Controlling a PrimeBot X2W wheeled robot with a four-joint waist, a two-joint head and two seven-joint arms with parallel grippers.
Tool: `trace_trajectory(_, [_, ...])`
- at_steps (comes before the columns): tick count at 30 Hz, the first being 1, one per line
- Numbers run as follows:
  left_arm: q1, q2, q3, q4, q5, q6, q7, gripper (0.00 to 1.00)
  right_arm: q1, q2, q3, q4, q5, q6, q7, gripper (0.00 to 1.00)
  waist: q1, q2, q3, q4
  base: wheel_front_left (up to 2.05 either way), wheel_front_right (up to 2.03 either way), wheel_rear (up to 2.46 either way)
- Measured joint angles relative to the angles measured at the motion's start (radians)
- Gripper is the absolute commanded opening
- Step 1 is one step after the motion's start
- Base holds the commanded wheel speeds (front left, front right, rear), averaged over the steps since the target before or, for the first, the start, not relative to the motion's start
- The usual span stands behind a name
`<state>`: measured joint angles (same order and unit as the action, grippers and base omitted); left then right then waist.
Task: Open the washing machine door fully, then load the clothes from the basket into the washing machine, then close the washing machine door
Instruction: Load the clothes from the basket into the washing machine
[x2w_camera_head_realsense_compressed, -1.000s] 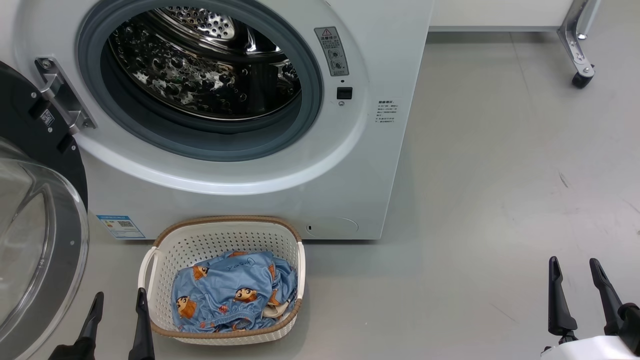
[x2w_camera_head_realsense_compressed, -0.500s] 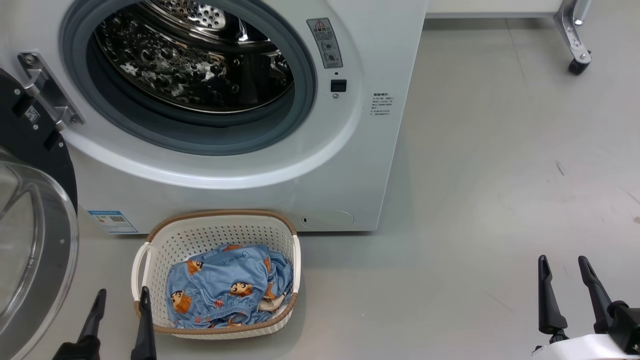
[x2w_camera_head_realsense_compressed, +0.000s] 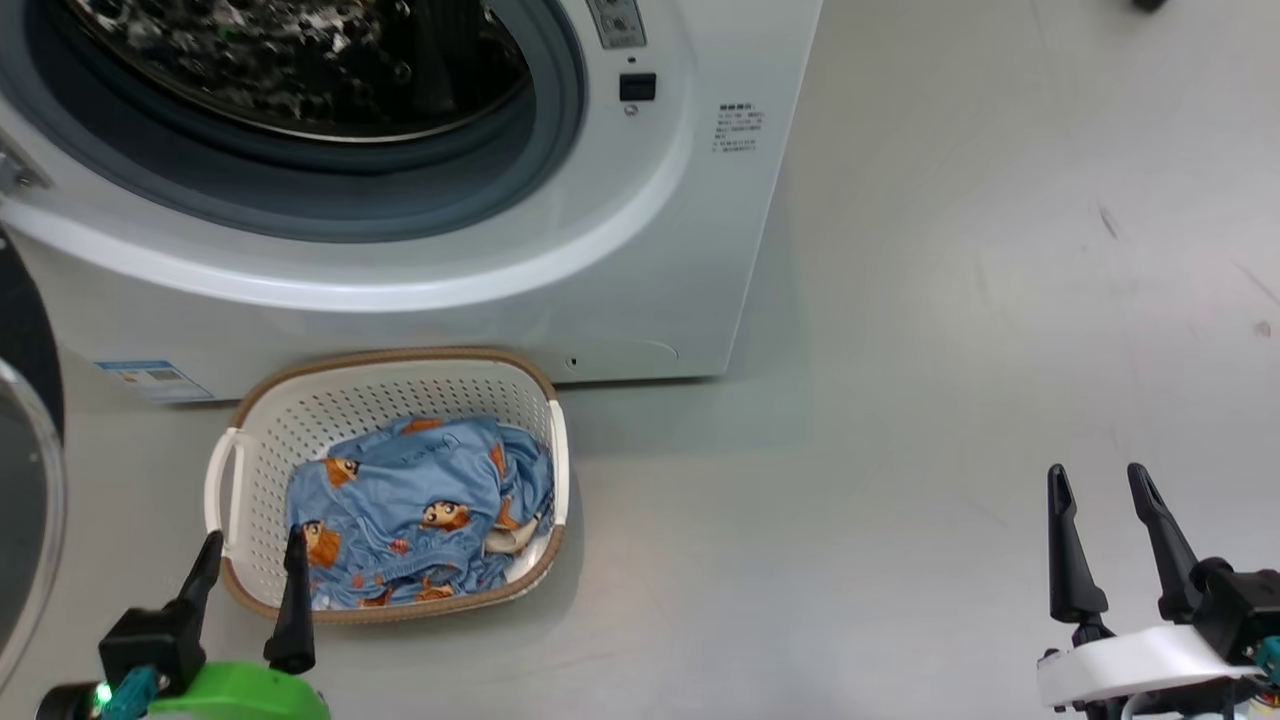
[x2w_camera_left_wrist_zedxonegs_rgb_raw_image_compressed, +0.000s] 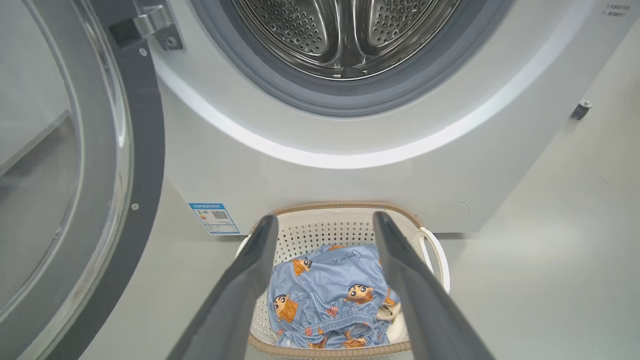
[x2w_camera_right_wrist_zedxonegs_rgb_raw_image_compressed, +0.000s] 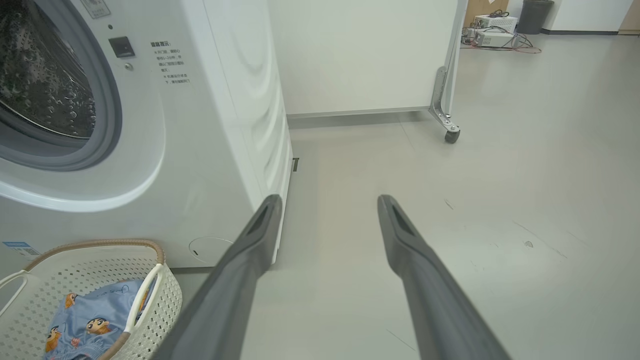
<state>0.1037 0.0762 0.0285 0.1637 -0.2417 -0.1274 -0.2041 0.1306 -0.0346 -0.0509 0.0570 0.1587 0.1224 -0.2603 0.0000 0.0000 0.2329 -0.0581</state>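
The white washing machine (x2w_camera_head_realsense_compressed: 640, 250) stands with its steel drum (x2w_camera_left_wrist_zedxonegs_rgb_raw_image_compressed: 345, 35) exposed. The washing machine door (x2w_camera_left_wrist_zedxonegs_rgb_raw_image_compressed: 145, 150) is swung wide to the left, its black rim and clear glass facing me. On the floor in front sits the cream basket (x2w_camera_head_realsense_compressed: 300, 400), holding the light blue clothes (x2w_camera_head_realsense_compressed: 420, 500) with orange-brown cartoon figures. My left gripper (x2w_camera_head_realsense_compressed: 253, 545) is open, its fingers over the basket's near left rim, empty. In the left wrist view the left gripper (x2w_camera_left_wrist_zedxonegs_rgb_raw_image_compressed: 325, 218) frames the clothes (x2w_camera_left_wrist_zedxonegs_rgb_raw_image_compressed: 330, 285). My right gripper (x2w_camera_head_realsense_compressed: 1096, 475) is open and empty over bare floor far to the right.
Grey floor stretches right of the machine. A white panel on a metal leg with a caster (x2w_camera_right_wrist_zedxonegs_rgb_raw_image_compressed: 451, 136) stands behind the machine's right side. Boxes and cables (x2w_camera_right_wrist_zedxonegs_rgb_raw_image_compressed: 492, 22) lie far back. The open door takes up the space left of the basket.
The head camera has tilted down and to the right, so the machine and basket slid up and left in the picture. More of both arms shows. Both grippers stay open.
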Motion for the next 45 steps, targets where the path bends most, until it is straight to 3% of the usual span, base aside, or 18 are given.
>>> trace_trajectory(14, [-0.178,0.046,-0.068,0.065,-0.120,0.000,0.160,1.00,-0.132,-0.001,0.069,-0.003,0.043,0.000,0.000,1.00,0.0001,0.0000,0.196,-0.046,0.00,0.00,0.00])
trace_trajectory(24, [-0.297,0.179,-0.118,0.139,-0.128,0.000,0.255,1.00,-0.253,-0.003,0.130,0.002,0.054,0.000,0.000,1.00,0.0002,0.0000,0.352,-0.087,0.00,0.00,0.00])
trace_trajectory(38, [-0.412,0.189,-0.094,0.254,-0.247,0.000,0.325,1.00,-0.293,-0.005,0.183,0.014,0.062,0.000,0.000,1.00,0.0001,0.0000,0.467,-0.163,0.00,0.00,0.00])
trace_trajectory(45, [-0.483,0.231,-0.071,0.285,-0.274,0.000,0.357,1.00,-0.327,-0.005,0.193,0.001,0.065,0.000,0.000,1.00,0.0001,0.0000,0.541,-0.184,0.00,0.00,0.00])
